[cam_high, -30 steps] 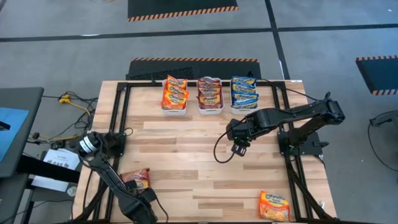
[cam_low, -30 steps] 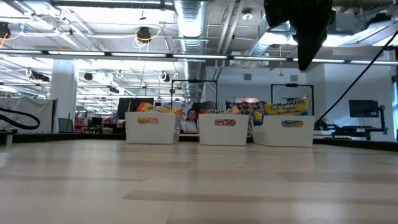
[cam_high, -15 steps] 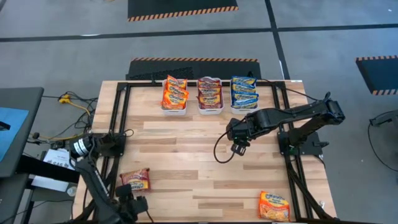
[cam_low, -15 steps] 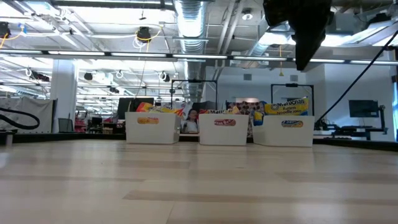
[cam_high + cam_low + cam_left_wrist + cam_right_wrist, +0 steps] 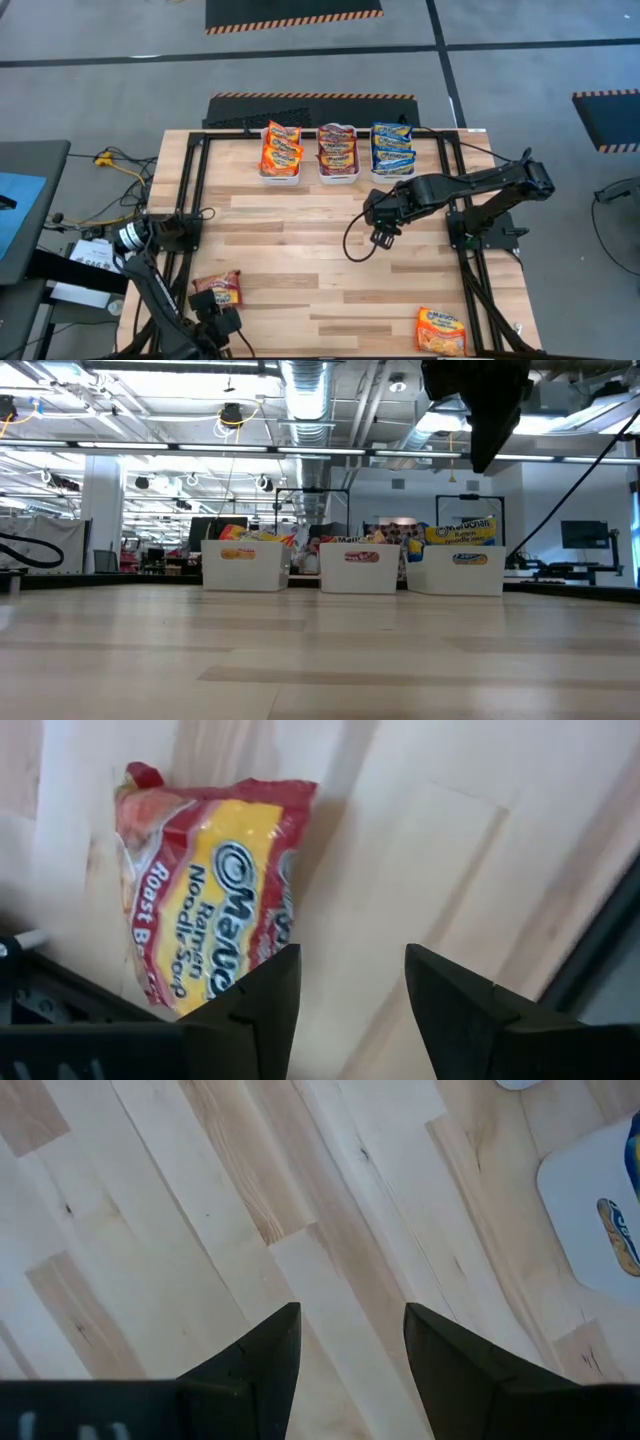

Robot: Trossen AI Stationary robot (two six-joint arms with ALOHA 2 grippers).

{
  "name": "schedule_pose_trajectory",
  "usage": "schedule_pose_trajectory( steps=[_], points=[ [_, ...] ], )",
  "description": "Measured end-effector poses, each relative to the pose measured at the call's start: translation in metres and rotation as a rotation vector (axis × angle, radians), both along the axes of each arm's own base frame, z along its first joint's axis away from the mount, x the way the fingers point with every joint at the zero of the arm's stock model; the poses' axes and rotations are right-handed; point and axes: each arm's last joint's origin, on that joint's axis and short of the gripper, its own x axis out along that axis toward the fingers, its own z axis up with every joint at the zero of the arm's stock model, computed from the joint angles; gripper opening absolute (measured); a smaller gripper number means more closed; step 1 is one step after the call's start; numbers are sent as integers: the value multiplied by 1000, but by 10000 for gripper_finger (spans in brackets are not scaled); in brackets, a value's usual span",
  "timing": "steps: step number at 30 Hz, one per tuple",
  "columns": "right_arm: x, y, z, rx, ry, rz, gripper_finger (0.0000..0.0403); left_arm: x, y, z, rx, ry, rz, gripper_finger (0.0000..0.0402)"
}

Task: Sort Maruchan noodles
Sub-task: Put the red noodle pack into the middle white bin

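Two loose packets (image 5: 217, 290) (table (image 5: 300, 260)), three bins (image 5: 339, 160)

The red packet (image 5: 215, 890) reads "Ramen Noodle Soup" and "Roast".

My pale wood worktop (image 5: 300, 250) carries three white bins (image 5: 338, 176) in a row beyond the right arm's fingers (image 5: 381, 238). A maroon packet (image 5: 218, 290) lies just ahead of the left fingers (image 5: 213, 322); an orange packet (image 5: 441, 331) lies well apart.

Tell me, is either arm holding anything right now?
No. Both end effectors are open and empty: the left hovers beside a red packet, the right over bare table.
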Motion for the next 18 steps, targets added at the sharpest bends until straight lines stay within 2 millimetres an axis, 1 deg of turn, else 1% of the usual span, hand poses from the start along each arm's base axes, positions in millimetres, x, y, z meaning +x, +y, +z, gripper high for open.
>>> schedule_pose_trajectory(
  steps=[13, 18],
  points=[
    [1, 0, 0, 3, -14, -4, 205, 7, 29, -33, 85, 95, 99, 168],
    [1, 0, 0, 3, -14, -4, 205, 6, 37, -54, 69, 121, 110, 168]
  ],
)
